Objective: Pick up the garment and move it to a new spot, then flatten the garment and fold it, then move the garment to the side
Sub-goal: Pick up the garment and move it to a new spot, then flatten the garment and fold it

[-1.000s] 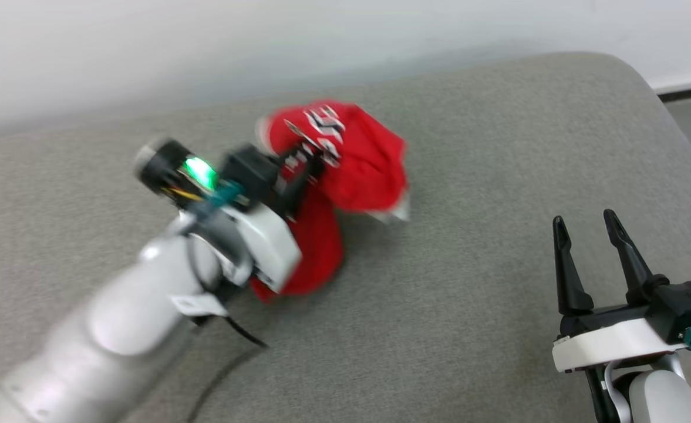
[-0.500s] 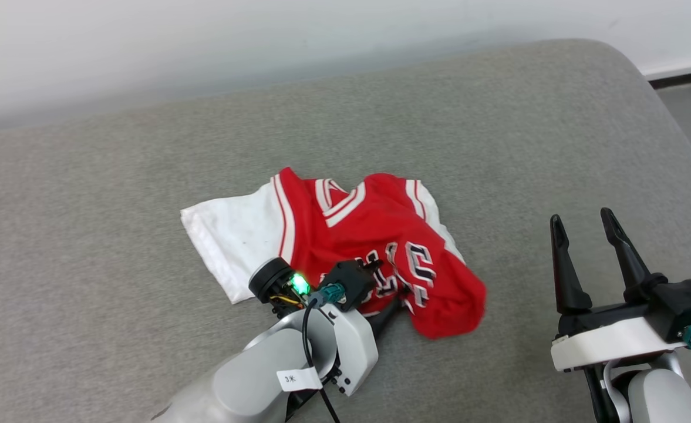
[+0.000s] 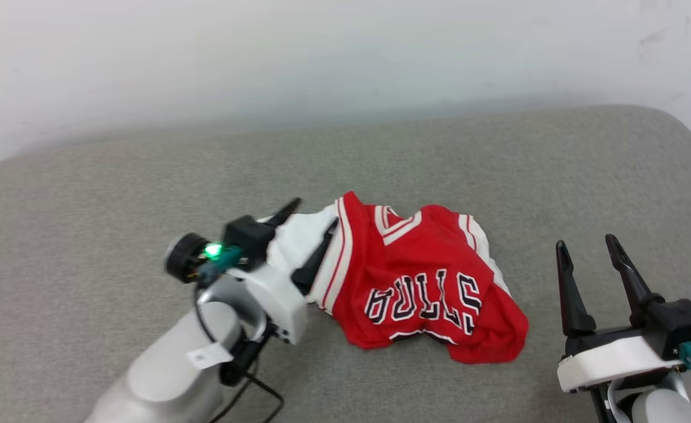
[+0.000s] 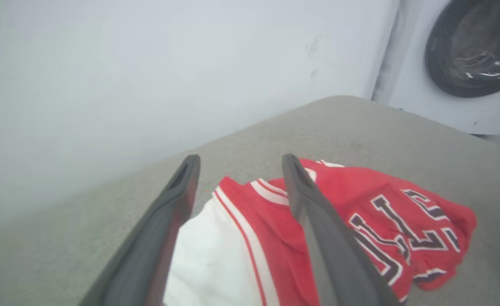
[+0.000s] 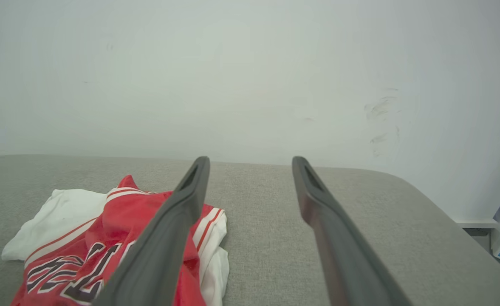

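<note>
Garment (image 3: 427,282) partly beneath splayed left tool (image 3: 317,211)

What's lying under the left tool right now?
The white sleeve of the garment lies below the left tool, whose fingers are open, on the grey cushion. What the bunched fabric covers is hidden.

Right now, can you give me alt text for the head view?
A crumpled red jersey lies on a grey cushion, its BULLS lettering upright. The left claw hangs open over its white sleeve; the right claw sits open, apart, at lower right.
</note>
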{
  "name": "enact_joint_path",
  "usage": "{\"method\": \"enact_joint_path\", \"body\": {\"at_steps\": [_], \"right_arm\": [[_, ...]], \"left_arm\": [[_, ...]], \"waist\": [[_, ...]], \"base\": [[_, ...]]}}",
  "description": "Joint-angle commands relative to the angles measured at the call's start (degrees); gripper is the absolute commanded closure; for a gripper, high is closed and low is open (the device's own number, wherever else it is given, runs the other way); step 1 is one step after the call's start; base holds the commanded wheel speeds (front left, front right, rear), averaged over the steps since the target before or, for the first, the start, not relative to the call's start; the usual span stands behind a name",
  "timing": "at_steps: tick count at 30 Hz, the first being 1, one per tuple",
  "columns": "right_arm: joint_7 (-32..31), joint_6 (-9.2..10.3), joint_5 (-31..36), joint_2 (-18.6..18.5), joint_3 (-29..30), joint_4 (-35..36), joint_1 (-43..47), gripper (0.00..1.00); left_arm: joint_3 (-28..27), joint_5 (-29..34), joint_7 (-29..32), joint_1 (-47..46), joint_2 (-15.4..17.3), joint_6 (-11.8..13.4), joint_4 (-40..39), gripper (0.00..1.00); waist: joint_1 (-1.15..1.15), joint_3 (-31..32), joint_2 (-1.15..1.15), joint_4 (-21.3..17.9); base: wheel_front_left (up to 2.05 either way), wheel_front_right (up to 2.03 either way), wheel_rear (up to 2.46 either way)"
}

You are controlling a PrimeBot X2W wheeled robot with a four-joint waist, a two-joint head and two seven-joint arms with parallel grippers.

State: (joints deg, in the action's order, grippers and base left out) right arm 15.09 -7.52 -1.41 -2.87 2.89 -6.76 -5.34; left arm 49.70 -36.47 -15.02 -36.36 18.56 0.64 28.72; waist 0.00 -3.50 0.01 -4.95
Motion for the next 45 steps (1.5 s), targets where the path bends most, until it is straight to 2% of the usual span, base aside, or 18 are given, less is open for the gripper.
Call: {"method": "enact_joint_path", "body": {"at_steps": [1,2,8,11,15,20,25,31,35,45], "right_arm": [[0.1,0.05,0.1,0.0,0.4,-0.3,1.2,0.00],[0.1,0.05,0.1,0.0,0.4,-0.3,1.2,0.00],[0.1,0.06,0.3,0.0,0.6,0.0,2.3,0.00],[0.1,0.06,0.2,0.0,0.8,0.0,2.8,0.00],[0.1,0.06,0.4,0.0,0.9,-0.1,3.3,0.00],[0.1,0.06,-0.4,0.0,1.0,-0.6,3.6,0.00],[0.1,0.06,-0.6,0.0,1.1,-0.9,3.4,0.00],[-1.4,0.05,-1.7,0.0,0.9,-3.5,1.3,0.00],[-10.7,0.08,-1.9,-1.6,0.7,-3.7,-2.1,0.00],[-50.5,0.05,-9.4,-8.0,-0.2,-2.7,-10.1,0.00]], "left_arm": [[-3.8,0.0,-0.2,3.0,2.3,1.3,-3.2,0.00],[-3.8,0.0,-0.2,3.0,2.3,1.3,-3.2,0.00],[-15.9,0.2,-0.2,12.5,7.1,4.8,-13.4,0.00],[-22.2,0.7,-0.2,19.7,7.2,5.5,-18.5,0.00],[-30.4,2.0,-0.2,28.8,4.8,4.2,-24.7,0.00],[-37.7,6.8,-0.2,36.6,-1.4,1.2,-29.9,0.00],[-40.3,12.2,-0.2,39.0,-5.8,-2.4,-29.4,0.00],[-42.3,16.6,-0.2,37.8,-8.3,-5.2,-27.8,0.00],[-43.5,18.4,-0.2,36.7,-9.9,-6.2,-27.5,0.00],[-44.7,20.6,-0.2,34.7,-12.5,-7.8,-27.0,0.00]], "waist": [[0.00,2.4,-0.01,2.8],[0.00,2.4,-0.01,2.8],[0.00,3.4,-0.01,5.1],[0.00,3.4,-0.01,5.8],[0.00,3.3,-0.01,6.4],[0.00,2.8,-0.01,6.6],[0.00,2.4,-0.01,6.6],[0.00,1.7,-0.01,6.5],[0.00,0.3,-0.01,6.7],[0.00,-4.3,-0.01,9.5]], "base": [[0.00,0.00,0.00],[0.00,0.00,0.00],[0.00,0.00,0.00],[0.00,0.00,0.00],[0.00,0.00,0.00],[0.00,0.00,0.00],[0.00,0.00,0.00],[0.00,0.00,0.00],[0.00,0.00,0.00],[0.00,0.00,0.00]]}}
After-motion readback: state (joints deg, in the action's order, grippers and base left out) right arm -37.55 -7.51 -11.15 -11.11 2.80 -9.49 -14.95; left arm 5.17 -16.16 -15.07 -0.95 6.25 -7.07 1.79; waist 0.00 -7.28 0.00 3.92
